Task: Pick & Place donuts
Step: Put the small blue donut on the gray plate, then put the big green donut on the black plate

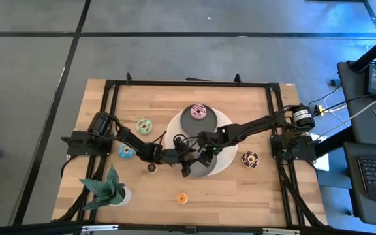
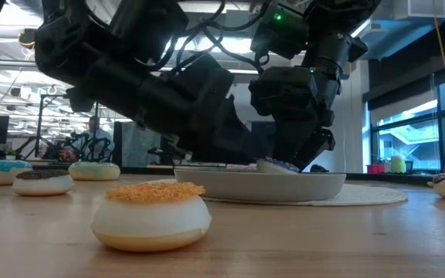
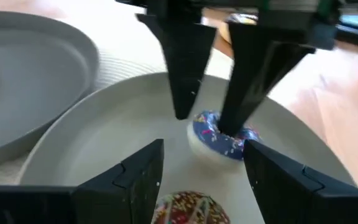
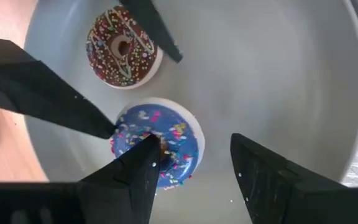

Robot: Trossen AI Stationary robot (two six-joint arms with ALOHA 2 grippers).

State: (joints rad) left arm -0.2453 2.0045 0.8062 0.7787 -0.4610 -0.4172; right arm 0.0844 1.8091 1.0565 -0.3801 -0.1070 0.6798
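Observation:
A light grey dish holds a blue sprinkled donut and a chocolate sprinkled donut, the blue one tilted. My right gripper points down over the blue donut, open, one finger at its hole and the other outside its rim. My left gripper is open and reaches level into the dish, its fingers on either side of the chocolate donut, touching nothing that shows. In the high view both grippers meet over this dish. My right gripper comes from above, pointing down, at the blue sprinkled donut. One fingertip stands in the donut's hole. The other finger stands outside the rim with a gap. The donut is tilted in the dish, one side raised.
A darker dish behind holds a pink donut. On the table lie a green donut, a blue one, a brown mini, an orange mini and a chocolate donut. A potted plant stands near left.

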